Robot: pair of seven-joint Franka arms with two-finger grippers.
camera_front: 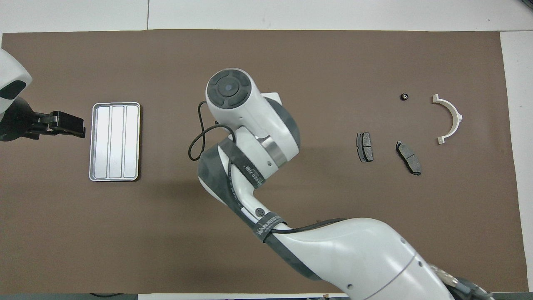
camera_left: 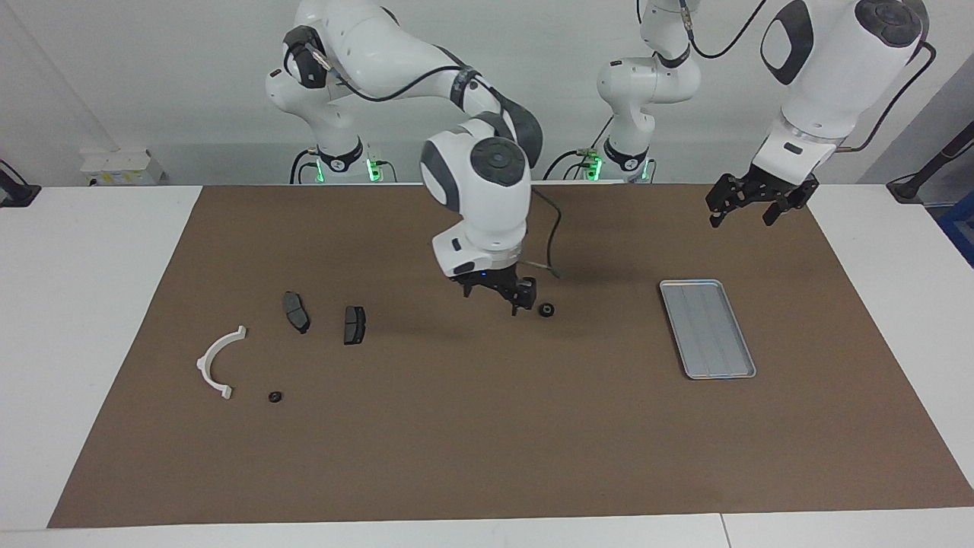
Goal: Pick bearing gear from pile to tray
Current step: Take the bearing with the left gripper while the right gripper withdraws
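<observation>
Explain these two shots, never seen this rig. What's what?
Two white robot arms work at a table covered by a brown mat. One picture is taken from across the table, facing the robots; the other looks down from above their own end, so the sides are swapped.

The right claw is high over the middle of the mat, with a small black gear lying there. It grips nothing. The left claw waits in the air near the empty metal tray.

Toward the right arm's end lie two dark brake pads, a white half-ring bracket and a second small gear.
</observation>
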